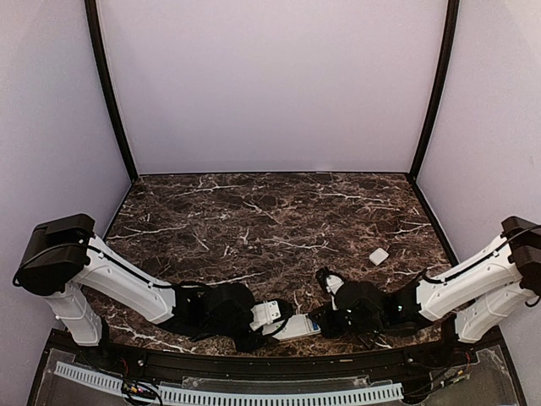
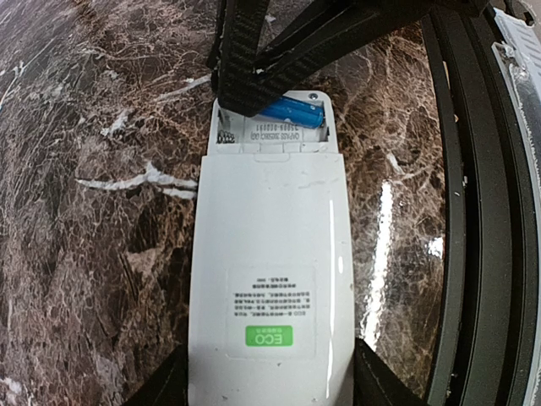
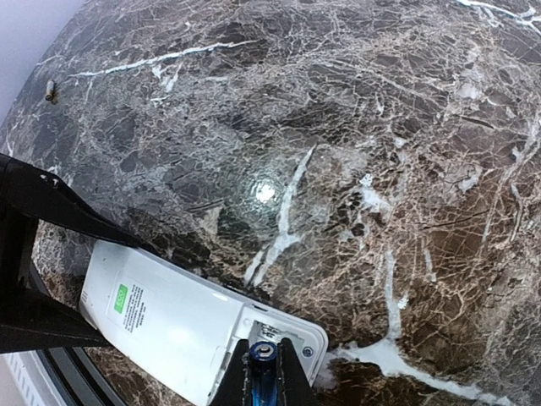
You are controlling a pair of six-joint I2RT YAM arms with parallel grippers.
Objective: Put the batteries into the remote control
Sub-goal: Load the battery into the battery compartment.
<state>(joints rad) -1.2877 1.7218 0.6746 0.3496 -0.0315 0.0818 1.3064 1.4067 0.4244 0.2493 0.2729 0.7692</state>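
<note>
Top view: a dark brown, white-veined marble desk [image 1: 270,211] stands between pale lilac walls [image 1: 270,85]. The remote control [image 1: 297,329] lies at 6 o'clock by the near edge. A small white piece [image 1: 379,256] sits at 3 o'clock.

Left wrist: the left end effector [image 2: 270,385] clamps the remote's sides. The remote is white and back-up, with a green ECO label [image 2: 269,337]. Its compartment is open at 12 o'clock.

Right wrist: at 6 o'clock, the right end effector [image 3: 262,372] is closed on a blue battery [image 3: 259,382] at the compartment.

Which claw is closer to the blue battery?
Right. The right claw grips the blue battery in the remote, at its open compartment; the left claw holds its opposite end.
</note>
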